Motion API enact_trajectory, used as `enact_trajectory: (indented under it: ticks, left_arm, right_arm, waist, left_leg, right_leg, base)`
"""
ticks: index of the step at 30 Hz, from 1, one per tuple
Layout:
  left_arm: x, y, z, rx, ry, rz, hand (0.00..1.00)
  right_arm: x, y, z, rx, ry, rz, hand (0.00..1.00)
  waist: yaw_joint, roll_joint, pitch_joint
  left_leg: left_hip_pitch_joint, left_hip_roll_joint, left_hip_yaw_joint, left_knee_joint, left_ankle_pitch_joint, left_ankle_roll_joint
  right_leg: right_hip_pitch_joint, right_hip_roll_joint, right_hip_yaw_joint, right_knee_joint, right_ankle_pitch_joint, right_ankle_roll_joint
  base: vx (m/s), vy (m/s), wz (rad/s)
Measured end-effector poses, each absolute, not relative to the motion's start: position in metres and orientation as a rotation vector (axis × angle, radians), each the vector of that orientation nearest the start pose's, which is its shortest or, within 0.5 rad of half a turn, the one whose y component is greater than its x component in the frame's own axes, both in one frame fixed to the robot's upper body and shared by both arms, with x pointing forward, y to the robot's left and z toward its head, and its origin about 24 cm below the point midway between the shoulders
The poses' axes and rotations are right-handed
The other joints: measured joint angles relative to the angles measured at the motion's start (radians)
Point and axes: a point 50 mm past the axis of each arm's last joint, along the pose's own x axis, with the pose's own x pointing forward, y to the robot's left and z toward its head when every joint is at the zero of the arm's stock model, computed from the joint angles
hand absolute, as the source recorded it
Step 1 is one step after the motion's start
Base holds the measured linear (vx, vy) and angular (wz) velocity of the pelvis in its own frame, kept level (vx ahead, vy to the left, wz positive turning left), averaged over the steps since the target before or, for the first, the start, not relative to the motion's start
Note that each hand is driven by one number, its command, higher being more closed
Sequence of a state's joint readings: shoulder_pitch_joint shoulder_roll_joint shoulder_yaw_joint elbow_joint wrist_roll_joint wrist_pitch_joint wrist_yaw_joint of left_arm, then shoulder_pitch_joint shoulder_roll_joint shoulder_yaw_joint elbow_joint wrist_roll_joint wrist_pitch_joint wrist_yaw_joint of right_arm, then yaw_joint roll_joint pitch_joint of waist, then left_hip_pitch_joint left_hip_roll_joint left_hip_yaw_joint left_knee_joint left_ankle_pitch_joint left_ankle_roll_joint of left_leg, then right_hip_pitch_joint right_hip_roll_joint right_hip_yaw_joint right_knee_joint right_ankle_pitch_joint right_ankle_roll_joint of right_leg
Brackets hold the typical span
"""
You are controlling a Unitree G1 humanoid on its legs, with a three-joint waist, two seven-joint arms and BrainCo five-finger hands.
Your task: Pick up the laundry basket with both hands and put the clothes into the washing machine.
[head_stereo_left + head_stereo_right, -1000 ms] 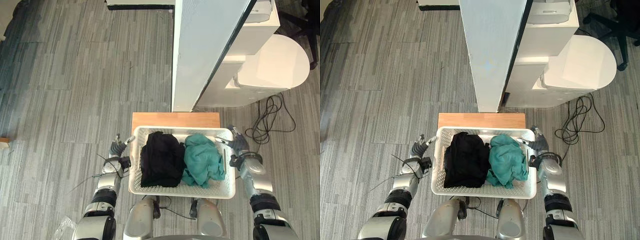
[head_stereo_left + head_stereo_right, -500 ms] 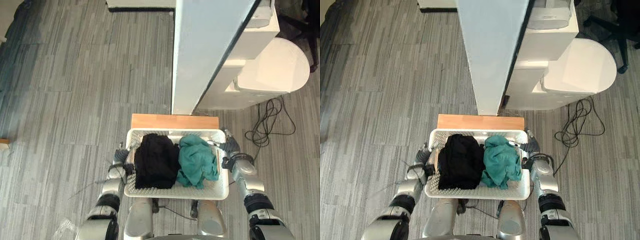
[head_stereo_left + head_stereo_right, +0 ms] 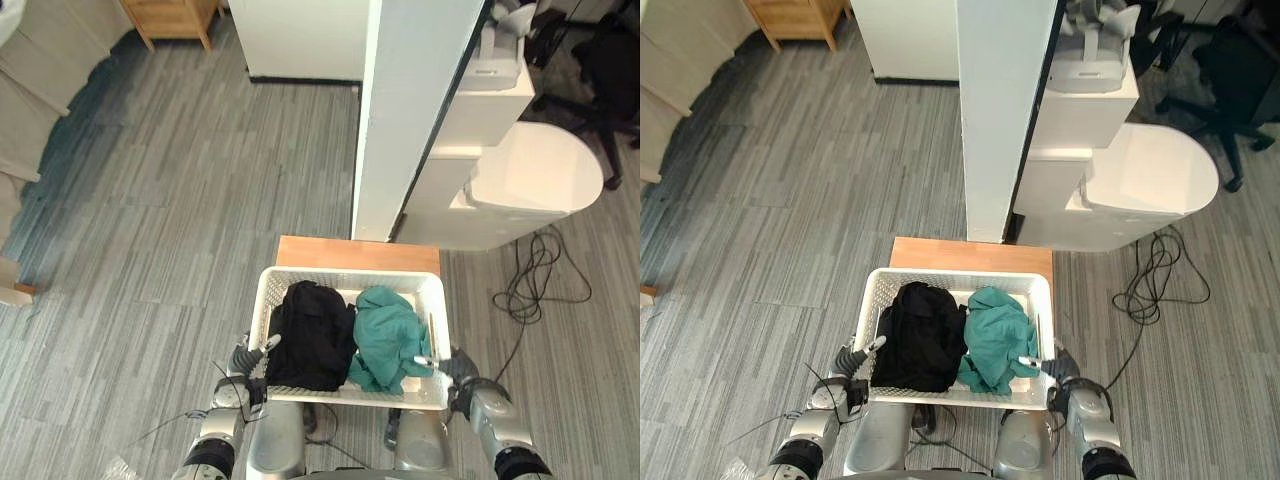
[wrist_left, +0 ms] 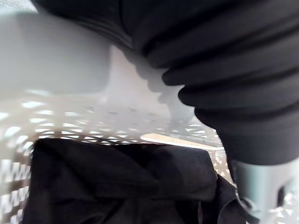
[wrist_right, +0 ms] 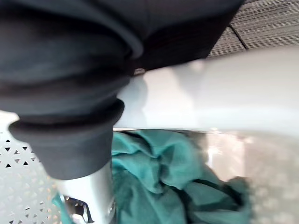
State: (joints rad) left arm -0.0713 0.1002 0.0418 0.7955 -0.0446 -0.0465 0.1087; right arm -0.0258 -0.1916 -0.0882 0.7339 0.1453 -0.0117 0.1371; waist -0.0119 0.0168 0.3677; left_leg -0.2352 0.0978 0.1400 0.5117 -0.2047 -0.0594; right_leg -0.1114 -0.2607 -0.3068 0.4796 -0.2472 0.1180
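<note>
A white perforated laundry basket [image 3: 345,273] stands close in front of me, my hands at its two short sides. In its left half lies a black garment [image 3: 308,335], in its right half a teal garment [image 3: 385,335]. My left hand [image 3: 248,362] is open at the left rim, its thumb hooked over the edge. At the right rim my right hand [image 3: 452,368] is open too. The left wrist view looks over the rim [image 4: 51,60] onto the black garment [image 4: 117,186]. Past the rim [image 5: 243,88], the right wrist view has the teal garment [image 5: 177,186].
A low wooden table [image 3: 357,254] stands on the floor under the basket. Behind it rises a tall white panel [image 3: 410,110], with the white washing machine [image 3: 530,170] to its right. A dark office chair [image 3: 610,60] stands far right, a wooden cabinet [image 3: 170,15] far left.
Both hands moved down and stayed open at the basket's side rims. The basket still rests on the wooden table, and the camera now looks further across the room.
</note>
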Motion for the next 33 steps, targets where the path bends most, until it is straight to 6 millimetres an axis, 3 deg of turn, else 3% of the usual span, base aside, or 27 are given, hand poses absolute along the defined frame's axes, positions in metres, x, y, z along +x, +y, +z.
enact_trajectory:
  ticks: [3,7,13,16,20,22,25,28,33]
  left_arm:
    - [0.190,0.195,-0.111,0.080,0.714,0.187,0.00]
    - [0.171,0.195,-0.122,0.079,0.786,0.176,0.00]
    - [0.169,0.196,-0.124,0.098,0.804,0.163,0.00]
    - [0.177,0.196,-0.119,0.130,0.782,0.137,0.00]
    - [0.208,0.197,-0.089,0.143,0.614,0.129,0.00]
    - [0.226,0.198,-0.066,0.136,0.499,0.137,0.00]
    - [0.239,0.200,-0.049,0.127,0.416,0.154,0.00]
    - [0.244,0.205,-0.038,0.124,0.363,0.183,0.00]
    - [0.246,0.210,-0.029,0.153,0.318,0.209,0.00]
  right_arm:
    - [0.183,-0.223,-0.106,0.035,0.726,-0.060,0.00]
    - [0.182,-0.221,-0.108,0.041,0.737,-0.047,0.00]
    - [0.177,-0.216,-0.115,0.049,0.779,-0.035,0.00]
    - [0.178,-0.213,-0.115,0.051,0.786,-0.028,0.00]
    - [0.189,-0.214,-0.103,0.041,0.722,-0.022,0.00]
    - [0.198,-0.218,-0.084,0.036,0.614,-0.034,0.00]
    - [0.207,-0.233,-0.065,0.018,0.516,-0.087,0.00]
    - [0.207,-0.247,-0.055,-0.002,0.470,-0.137,0.00]
    - [0.197,-0.250,-0.052,0.004,0.454,-0.162,0.00]
  waist:
    - [-0.002,-0.009,-0.007]
    - [0.000,-0.020,-0.017]
    - [0.002,-0.035,-0.048]
    - [0.001,-0.043,-0.053]
    - [-0.002,-0.046,-0.055]
    - [-0.003,-0.046,-0.055]
    - [-0.006,-0.046,-0.055]
    - [-0.010,-0.047,-0.055]
    - [-0.010,-0.047,-0.054]
  left_leg:
    - [-0.002,-0.019,0.001,-0.008,-0.009,-0.003]
    - [-0.015,-0.027,0.010,-0.029,-0.004,-0.009]
    - [-0.036,-0.017,0.020,-0.005,-0.004,-0.009]
    - [-0.050,-0.011,0.031,-0.002,0.000,-0.016]
    - [-0.081,-0.003,0.038,0.018,0.000,-0.016]
    - [-0.100,0.011,0.045,0.031,0.000,-0.015]
    - [-0.105,0.026,0.051,0.052,0.001,-0.004]
    - [-0.107,0.036,0.053,0.068,-0.002,0.003]
    - [-0.108,0.047,0.054,0.096,-0.018,0.025]
  right_leg:
    - [-0.018,-0.021,0.009,0.031,-0.008,0.005]
    - [-0.050,-0.015,0.040,0.021,-0.008,0.005]
    - [-0.068,0.011,0.085,0.017,-0.007,0.005]
    - [-0.086,0.015,0.098,0.011,0.001,0.002]
    - [-0.107,0.020,0.107,0.010,0.043,-0.004]
    - [-0.126,0.032,0.115,0.008,0.050,-0.010]
    - [-0.128,0.041,0.116,0.010,0.052,-0.006]
    - [-0.128,0.050,0.119,0.011,0.051,-0.007]
    - [-0.129,0.052,0.115,0.044,0.026,-0.012]
  base:
    - [-0.22,0.024,0.16]
    - [-0.16,0.014,0.01]
    - [-0.03,0.015,-0.06]
    - [0.03,0.008,-0.12]
    - [0.05,-0.006,-0.05]
    - [0.07,-0.011,-0.17]
    - [0.09,-0.016,-0.14]
    - [0.08,-0.006,-0.11]
    - [0.06,-0.017,-0.01]
